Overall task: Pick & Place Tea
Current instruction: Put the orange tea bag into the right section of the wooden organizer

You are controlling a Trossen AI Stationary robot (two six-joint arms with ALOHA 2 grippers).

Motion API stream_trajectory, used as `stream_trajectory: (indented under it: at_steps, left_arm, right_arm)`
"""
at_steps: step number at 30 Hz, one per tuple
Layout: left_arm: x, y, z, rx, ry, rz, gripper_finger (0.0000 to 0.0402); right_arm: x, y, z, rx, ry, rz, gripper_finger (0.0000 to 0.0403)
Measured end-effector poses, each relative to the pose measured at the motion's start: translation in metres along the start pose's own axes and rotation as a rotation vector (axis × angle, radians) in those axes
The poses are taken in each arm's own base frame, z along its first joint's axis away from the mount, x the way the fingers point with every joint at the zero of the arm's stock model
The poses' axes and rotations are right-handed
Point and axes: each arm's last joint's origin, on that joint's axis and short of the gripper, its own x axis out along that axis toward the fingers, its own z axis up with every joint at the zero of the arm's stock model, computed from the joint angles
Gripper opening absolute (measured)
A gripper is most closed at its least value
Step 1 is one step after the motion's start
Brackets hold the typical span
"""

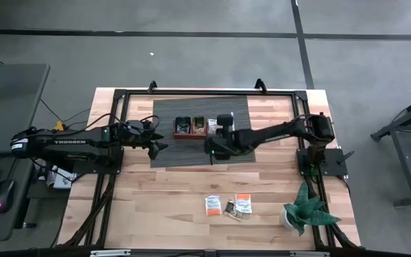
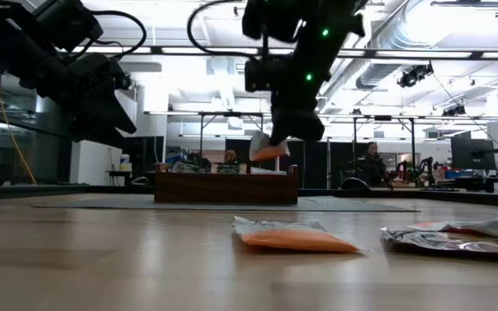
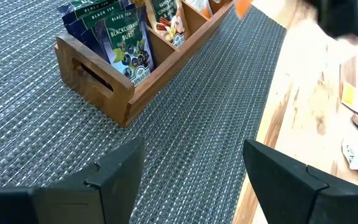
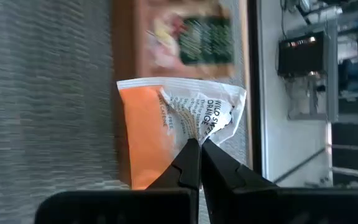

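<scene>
My right gripper (image 4: 199, 149) is shut on an orange-and-white tea sachet (image 4: 179, 118), held in the air over the grey mat (image 1: 202, 158) just on the near side of the brown wooden tray (image 1: 191, 127). The low view shows that sachet (image 2: 269, 149) under the gripper, above the tray's top. The tray (image 3: 123, 81) holds dark blackcurrant sachets (image 3: 126, 46) standing on edge in one compartment and others beside them. My left gripper (image 3: 191, 168) hovers open over the mat, left of the tray, with nothing between its fingers. More sachets (image 1: 212, 205) (image 1: 242, 203) lie flat on the wood near the front edge. My right gripper pinches the sachet's white printed part (image 4: 199, 127) between its two fingers, at the middle of one edge, where the paper is crumpled. The fingers slant down from the table's right side. The sachet is lifted clear and hangs tilted below the fingertips.
A potted green plant (image 1: 305, 210) stands at the near right corner. A black frame (image 1: 120, 96) runs around the table's far part. In the low view an orange sachet (image 2: 294, 236) and a crumpled pile of others (image 2: 456, 238) lie in front of the tray (image 2: 226, 186).
</scene>
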Motion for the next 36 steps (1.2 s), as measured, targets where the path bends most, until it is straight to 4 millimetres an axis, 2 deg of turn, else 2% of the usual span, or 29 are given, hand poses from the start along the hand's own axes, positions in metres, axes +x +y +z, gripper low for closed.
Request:
stream_trajectory:
  at_steps: [8, 13, 27, 32, 36]
  left_arm:
    - [0.000, 0.000, 0.000, -0.013, -0.001, 0.002, 0.0271]
    - [0.000, 0.000, 0.000, -0.019, -0.001, 0.002, 0.0271]
    - [0.000, 0.001, -0.002, -0.020, 0.014, 0.011, 0.0271]
    - [0.000, 0.001, -0.002, -0.021, 0.021, 0.013, 0.0271]
    - [0.000, 0.001, -0.002, -0.020, 0.023, 0.014, 0.0271]
  right_arm:
    - [0.032, -0.039, -0.009, 0.079, 0.052, -0.043, 0.0000]
    - [0.040, -0.048, -0.008, 0.081, 0.013, -0.050, 0.0000]
    - [0.043, -0.043, -0.011, 0.128, 0.024, -0.013, 0.0000]
    - [0.049, -0.031, -0.019, 0.105, 0.032, 0.001, 0.0000]
    - [0.047, -0.024, -0.018, 0.091, 0.015, 0.007, 0.0000]
